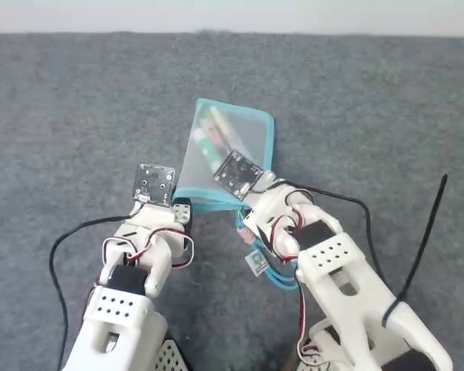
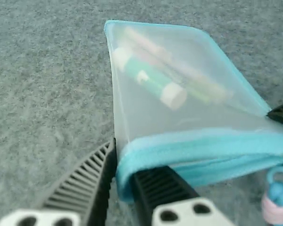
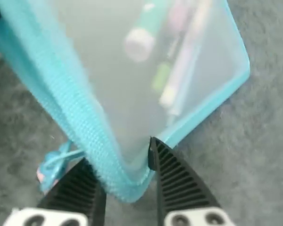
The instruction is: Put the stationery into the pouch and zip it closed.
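Pouch [image 1: 228, 147], translucent with a teal border, lies over the grey worktop [image 1: 77, 116] between the two arms, with the stationery [image 1: 211, 137] showing through it. A small tag [image 1: 257, 263] sits near the right arm, its print too small to read.

At the left wrist, the left end effector [image 2: 125, 162] is clenched on one corner of the teal zip edge [image 2: 203, 146]. A green-and-white tube [image 2: 151, 81] lies inside.

At the right wrist, the right end effector [image 3: 120, 160] pinches another corner of that edge, with a teal pull cord [image 3: 54, 165] beside it.

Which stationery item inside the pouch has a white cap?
The thick mint-green stick in the pouch; the pens beside it are slimmer, pinkish and yellow-green.
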You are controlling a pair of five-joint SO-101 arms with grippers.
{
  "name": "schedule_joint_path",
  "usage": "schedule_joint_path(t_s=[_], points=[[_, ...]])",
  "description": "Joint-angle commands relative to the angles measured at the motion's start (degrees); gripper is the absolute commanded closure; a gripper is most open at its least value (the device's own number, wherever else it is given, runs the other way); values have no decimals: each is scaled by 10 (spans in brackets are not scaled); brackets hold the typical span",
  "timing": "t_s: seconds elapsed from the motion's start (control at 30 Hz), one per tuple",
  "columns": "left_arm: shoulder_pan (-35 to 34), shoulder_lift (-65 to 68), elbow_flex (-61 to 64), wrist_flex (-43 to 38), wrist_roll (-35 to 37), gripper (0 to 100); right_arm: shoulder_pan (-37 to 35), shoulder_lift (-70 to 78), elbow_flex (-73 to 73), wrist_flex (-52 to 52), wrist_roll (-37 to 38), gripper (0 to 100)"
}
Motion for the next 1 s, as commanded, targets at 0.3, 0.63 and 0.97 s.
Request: schedule_joint_path(t_s=[0.3,0.63,0.97], points=[[-10,-33,-142,176,-10,860,53,6,-40,-6,-78,994],[-34,-337,-87,276,-18,855,66,7,-137,117,-135,994],[92,-252,-60,250,-65,834,20,7,-209,198,-137,994]])
